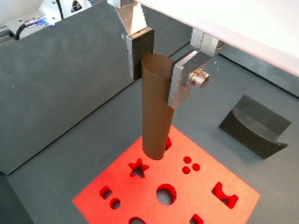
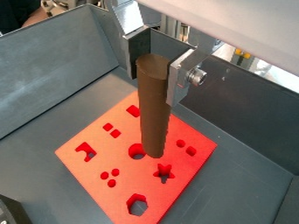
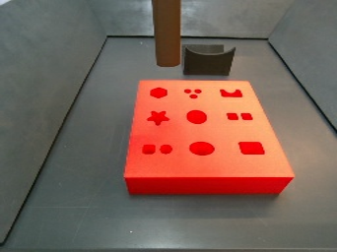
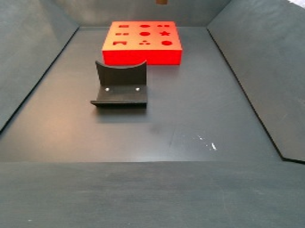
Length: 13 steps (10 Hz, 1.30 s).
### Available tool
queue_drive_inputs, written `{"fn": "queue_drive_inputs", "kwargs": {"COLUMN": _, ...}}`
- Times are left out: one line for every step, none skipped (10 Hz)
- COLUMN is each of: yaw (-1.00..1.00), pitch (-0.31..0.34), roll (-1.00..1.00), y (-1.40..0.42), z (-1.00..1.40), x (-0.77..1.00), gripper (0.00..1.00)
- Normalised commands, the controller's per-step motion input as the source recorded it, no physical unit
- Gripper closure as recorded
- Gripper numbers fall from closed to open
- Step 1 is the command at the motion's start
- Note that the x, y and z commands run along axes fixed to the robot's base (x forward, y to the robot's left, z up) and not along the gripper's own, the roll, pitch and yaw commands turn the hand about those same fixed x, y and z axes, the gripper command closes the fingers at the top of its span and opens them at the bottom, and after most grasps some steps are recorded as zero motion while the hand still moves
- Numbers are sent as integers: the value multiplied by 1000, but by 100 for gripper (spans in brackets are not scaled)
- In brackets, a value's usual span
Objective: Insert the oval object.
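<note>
Pinching the oval post point(image 1: 156, 101) upright in the claw point(image 1: 163, 70), hanging above the red block point(image 3: 204, 138) on the grey surface point(image 4: 155, 134). Not yet entering the oval hole point(image 3: 202, 149); aligning and lowering remaining. Notched grey block point(image 3: 207, 58) sitting apart.

a red block point(image 3: 204, 138) lies flat on the dark grey floor point(image 4: 167, 125) of a bin with sloping grey walls point(image 3: 59, 20). its top face carries a grid of cut-out holes: a hexagon point(image 3: 158, 93), three small dots point(image 3: 194, 94), a notched shape point(image 3: 234, 93), a star point(image 3: 158, 118), a round hole point(image 3: 196, 117), a pair of small squares point(image 3: 238, 117), an oval hole point(image 3: 202, 149) and a rounded rectangle point(image 3: 253, 149). a dark l-shaped fixture point(image 4: 120, 85) with a curved notch stands on the floor just beside the block, apart from it in a side view
</note>
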Motion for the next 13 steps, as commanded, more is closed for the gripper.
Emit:
{"fn": "queue_drive_inputs", "kwargs": {"yaw": -177, "pitch": 0, "roll": 0, "y": -149, "z": -157, "x": 63, "gripper": 100}}
{"fn": "queue_drive_inputs", "kwargs": {"yaw": -100, "pitch": 3, "roll": 70, "y": -546, "z": -251, "x": 489, "gripper": 100}}
{"fn": "queue_drive_inputs", "kwargs": {"yaw": -100, "pitch": 73, "roll": 217, "y": -529, "z": -303, "x": 629, "gripper": 100}}
{"fn": "queue_drive_inputs", "kwargs": {"yaw": -129, "pitch": 41, "roll": 174, "y": -529, "z": -191, "x": 654, "gripper": 100}}
{"fn": "queue_drive_inputs", "kwargs": {"yaw": -149, "pitch": 37, "roll": 160, "y": -471, "z": -200, "x": 680, "gripper": 100}}
{"fn": "queue_drive_inputs", "kwargs": {"yaw": -86, "pitch": 90, "roll": 179, "y": -454, "z": -197, "x": 717, "gripper": 100}}
{"fn": "queue_drive_inputs", "kwargs": {"yaw": -103, "pitch": 76, "roll": 177, "y": -454, "z": -200, "x": 706, "gripper": 100}}
{"fn": "queue_drive_inputs", "kwargs": {"yaw": -111, "pitch": 67, "roll": 166, "y": -460, "z": -177, "x": 709, "gripper": 100}}
{"fn": "queue_drive_inputs", "kwargs": {"yaw": -97, "pitch": 73, "roll": 169, "y": -460, "z": -180, "x": 711, "gripper": 100}}
{"fn": "queue_drive_inputs", "kwargs": {"yaw": -83, "pitch": 97, "roll": 174, "y": -457, "z": -169, "x": 697, "gripper": 100}}
{"fn": "queue_drive_inputs", "kwargs": {"yaw": -60, "pitch": 96, "roll": 154, "y": -360, "z": -131, "x": 543, "gripper": 100}}
{"fn": "queue_drive_inputs", "kwargs": {"yaw": 0, "pitch": 0, "roll": 0, "y": -20, "z": 0, "x": 0, "gripper": 100}}
{"fn": "queue_drive_inputs", "kwargs": {"yaw": 0, "pitch": 80, "roll": 260, "y": -174, "z": -149, "x": 497, "gripper": 100}}
